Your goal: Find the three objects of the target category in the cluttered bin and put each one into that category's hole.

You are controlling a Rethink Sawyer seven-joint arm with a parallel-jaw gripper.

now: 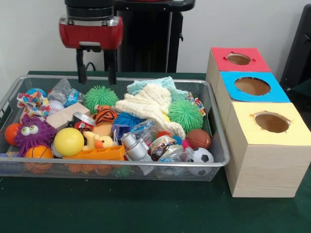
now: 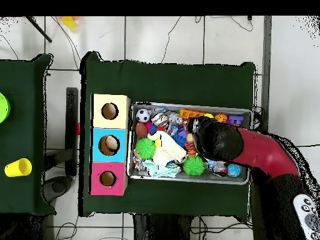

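The wire mesh bin is full of toys; it also shows in the overhead view. One soft piece patterned in red, blue, yellow and white lies at the bin's far left. A second patterned piece lies at the back right, beside a green spiky ball. I see no third one. My gripper hangs open and empty above the bin, left of centre. In the overhead view the arm covers it. The yellow-topped box's hole is right of the bin, nearest the camera.
The blue-topped hole and the red-topped hole lie behind the yellow one. A cream knitted cloth, green spiky balls, a yellow ball and a purple monster crowd the bin. A yellow cup lies on a side table.
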